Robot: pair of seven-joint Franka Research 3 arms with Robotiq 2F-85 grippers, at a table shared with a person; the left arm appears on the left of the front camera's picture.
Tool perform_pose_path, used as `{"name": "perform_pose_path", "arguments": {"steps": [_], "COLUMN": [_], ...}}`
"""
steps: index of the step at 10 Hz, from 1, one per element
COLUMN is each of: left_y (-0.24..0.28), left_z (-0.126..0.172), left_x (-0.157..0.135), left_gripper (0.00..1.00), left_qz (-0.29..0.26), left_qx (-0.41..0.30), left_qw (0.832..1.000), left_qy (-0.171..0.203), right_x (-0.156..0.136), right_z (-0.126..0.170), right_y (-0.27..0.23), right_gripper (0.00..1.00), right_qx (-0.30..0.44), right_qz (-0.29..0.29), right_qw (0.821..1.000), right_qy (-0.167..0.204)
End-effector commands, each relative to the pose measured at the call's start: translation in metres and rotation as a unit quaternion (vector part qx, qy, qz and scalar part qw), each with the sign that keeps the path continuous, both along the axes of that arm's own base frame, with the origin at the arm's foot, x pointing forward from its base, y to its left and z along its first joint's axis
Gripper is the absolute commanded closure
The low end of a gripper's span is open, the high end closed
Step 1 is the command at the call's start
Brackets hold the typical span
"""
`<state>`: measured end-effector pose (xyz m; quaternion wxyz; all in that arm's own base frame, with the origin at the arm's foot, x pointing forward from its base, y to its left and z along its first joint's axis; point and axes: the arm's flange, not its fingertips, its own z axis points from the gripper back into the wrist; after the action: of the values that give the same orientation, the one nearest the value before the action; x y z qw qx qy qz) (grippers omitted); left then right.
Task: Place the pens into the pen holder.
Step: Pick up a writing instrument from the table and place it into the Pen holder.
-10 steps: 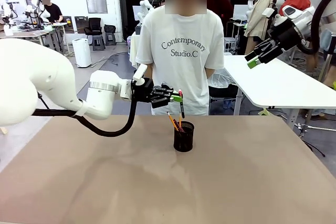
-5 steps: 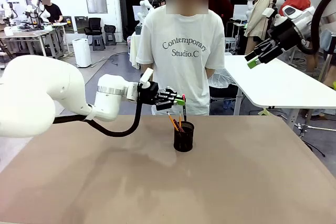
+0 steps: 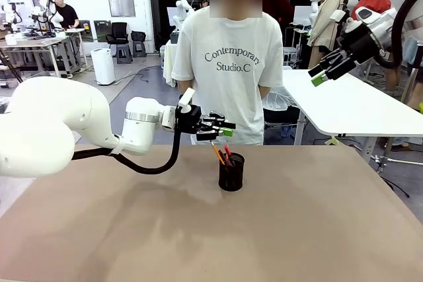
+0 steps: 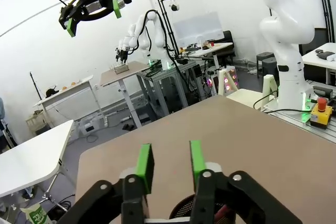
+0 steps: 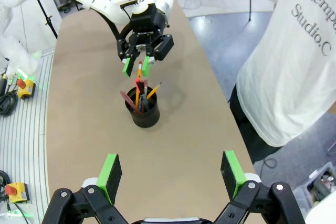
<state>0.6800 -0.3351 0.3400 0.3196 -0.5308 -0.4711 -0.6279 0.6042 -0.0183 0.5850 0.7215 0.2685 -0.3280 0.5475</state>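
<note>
The black mesh pen holder (image 3: 231,172) stands near the table's far middle with several pens (image 3: 223,153) and pencils leaning in it, among them a yellow-orange pencil, a reddish-brown one and a black pen with a red end. My left gripper (image 3: 225,129) hovers just above the holder, open, nothing between its green pads (image 4: 144,162); the holder's rim (image 4: 182,216) shows below them. From the right wrist view the holder (image 5: 143,113) and pens (image 5: 138,95) sit under the left gripper (image 5: 137,66). My right gripper (image 3: 318,78) hangs high at the right, its fingers (image 5: 111,173) spread wide and empty.
A person in a white T-shirt (image 3: 228,64) stands at the far edge behind the holder. The brown table (image 3: 330,229) is bare around the holder. A white table (image 3: 357,107) stands behind at the right.
My left gripper shifted slightly right over the holder and opened. The black pen with the red end left its fingers and now stands in the holder. The right arm stayed still.
</note>
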Motion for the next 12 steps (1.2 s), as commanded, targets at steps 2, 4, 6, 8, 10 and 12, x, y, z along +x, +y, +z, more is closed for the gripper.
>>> {"name": "perform_pose_path", "arguments": {"steps": [2, 4, 6, 8, 10, 12], "left_y": [0.003, 0.002, 0.001, -0.003, -0.003, -0.003], "left_z": [0.007, 0.009, 0.01, 0.004, 0.004, 0.004], "left_x": [0.002, -0.001, -0.005, -0.003, -0.003, -0.003], "left_gripper": [0.0, 0.0, 0.0, 0.0, 0.0, 0.0], "left_qz": [-0.011, -0.017, -0.032, -0.015, -0.015, -0.015], "left_qx": [0.007, 0.008, 0.013, 0.006, 0.006, 0.006], "left_qw": [1.0, 1.0, 0.999, 1.0, 1.0, 1.0], "left_qy": [0.005, 0.006, 0.009, 0.001, 0.001, 0.001], "right_x": [-0.003, -0.003, -0.003, -0.003, -0.003, -0.003], "right_z": [-0.001, -0.001, -0.001, -0.001, -0.001, -0.001], "right_y": [0.003, 0.003, 0.003, 0.003, 0.003, 0.003], "right_gripper": [0.0, 0.0, 0.0, 0.0, 0.0, 0.0], "right_qx": [-0.002, -0.002, -0.002, -0.002, -0.002, -0.002], "right_qz": [-0.003, -0.003, -0.003, -0.003, -0.003, -0.003], "right_qw": [1.0, 1.0, 1.0, 1.0, 1.0, 1.0], "right_qy": [-0.003, -0.003, -0.003, -0.003, -0.003, -0.003]}}
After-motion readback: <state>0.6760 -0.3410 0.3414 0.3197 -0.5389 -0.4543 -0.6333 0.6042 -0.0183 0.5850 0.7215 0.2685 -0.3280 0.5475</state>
